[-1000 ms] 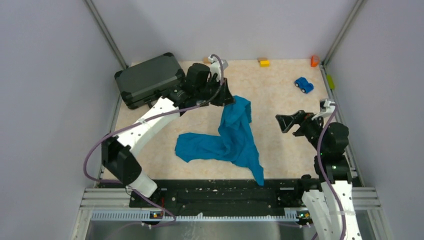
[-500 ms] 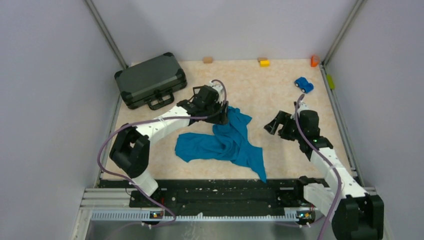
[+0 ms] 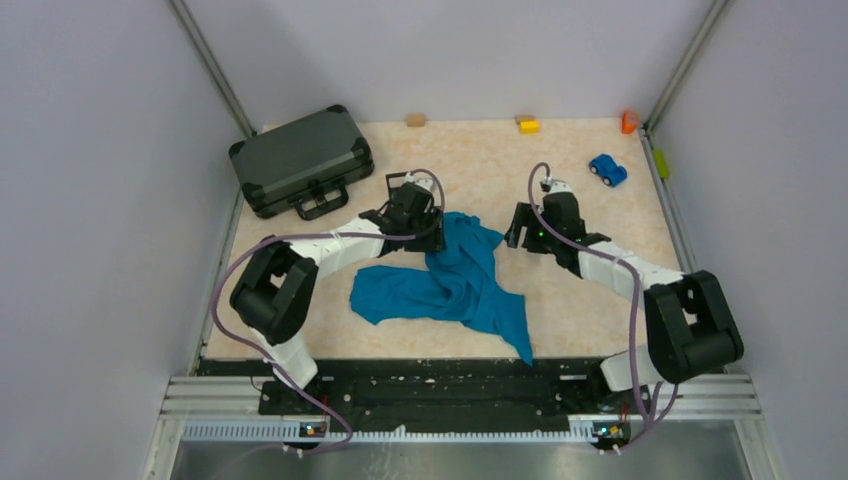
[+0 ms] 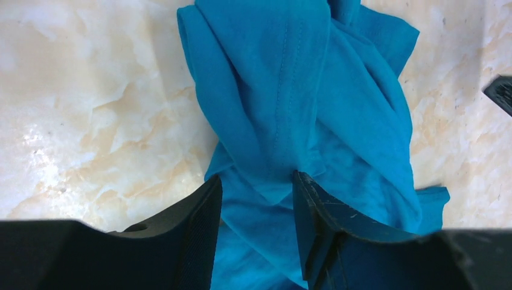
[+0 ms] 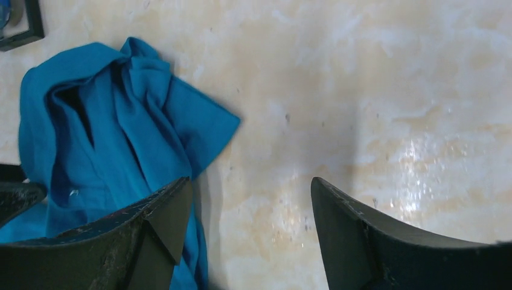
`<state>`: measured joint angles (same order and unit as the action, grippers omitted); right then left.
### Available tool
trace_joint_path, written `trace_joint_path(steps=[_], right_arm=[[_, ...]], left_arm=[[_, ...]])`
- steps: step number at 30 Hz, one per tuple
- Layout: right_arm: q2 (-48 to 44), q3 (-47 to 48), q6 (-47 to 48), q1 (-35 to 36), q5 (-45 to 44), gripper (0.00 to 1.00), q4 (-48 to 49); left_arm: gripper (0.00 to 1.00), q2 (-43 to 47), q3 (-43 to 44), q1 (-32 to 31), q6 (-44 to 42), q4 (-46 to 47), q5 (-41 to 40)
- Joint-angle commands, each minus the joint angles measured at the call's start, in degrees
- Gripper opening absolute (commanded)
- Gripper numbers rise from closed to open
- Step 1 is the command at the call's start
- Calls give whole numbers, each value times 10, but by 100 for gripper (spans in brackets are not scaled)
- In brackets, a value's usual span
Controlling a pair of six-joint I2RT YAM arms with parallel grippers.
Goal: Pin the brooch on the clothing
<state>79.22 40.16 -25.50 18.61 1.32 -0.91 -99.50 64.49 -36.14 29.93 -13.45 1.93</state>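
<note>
I'm looking down on the table, a pale marbled surface walled in on three sides. The shirt lies crumpled near its middle, bunched at the far end, with one arm of cloth running left and a narrow tail running to the near edge. The case sits closed in the far left corner, well apart from the shirt. The left arm reaches in low from the left to the shirt's far end, and the right arm reaches in low from the right toward the same end. The left gripper is down on the shirt with its jaws partly apart, and a fold of cloth lies in the gap between them; I see no pinch on it. The right gripper stands wide apart over bare table just beside the shirt, its left finger next to the cloth edge and nothing between the jaws. The car sits far right. A yellow block and a tan block rest against the back wall. I cannot make out the brooch in any view.
</note>
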Motion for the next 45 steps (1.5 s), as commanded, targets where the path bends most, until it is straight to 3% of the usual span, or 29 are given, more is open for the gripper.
trace_joint_path(steps=[1, 8, 16, 21, 25, 29, 30, 33, 39, 45], right_arm=[[80, 67, 28, 29, -82, 72, 40], [194, 149, 39, 63, -97, 67, 34], [229, 159, 33, 80, -93, 66, 43], [244, 162, 33, 85, -76, 60, 47], [238, 154, 31, 87, -57, 43, 55], [235, 149, 37, 88, -37, 3, 74], [234, 152, 40, 88, -45, 0, 70], [210, 156, 56, 87, -82, 0, 48], [63, 158, 112, 88, -191, 0, -2], [-103, 168, 208, 88, -315, 0, 22]], left_arm=[[50, -20, -1, 0, 13, 52, -2], [46, -32, -11, 1, 29, 86, 23], [44, -36, -19, 5, 32, 109, 56], [36, -45, -19, 6, 34, 111, 63], [15, -29, -24, 5, 13, 110, 59], [5, 8, -25, 4, -28, 78, 25], [0, 19, -25, 4, -39, 65, 11], [0, 63, -21, 4, -70, 13, -54], [0, 178, 3, 2, -133, -96, -177], [0, 266, 60, -9, -249, -130, -222]])
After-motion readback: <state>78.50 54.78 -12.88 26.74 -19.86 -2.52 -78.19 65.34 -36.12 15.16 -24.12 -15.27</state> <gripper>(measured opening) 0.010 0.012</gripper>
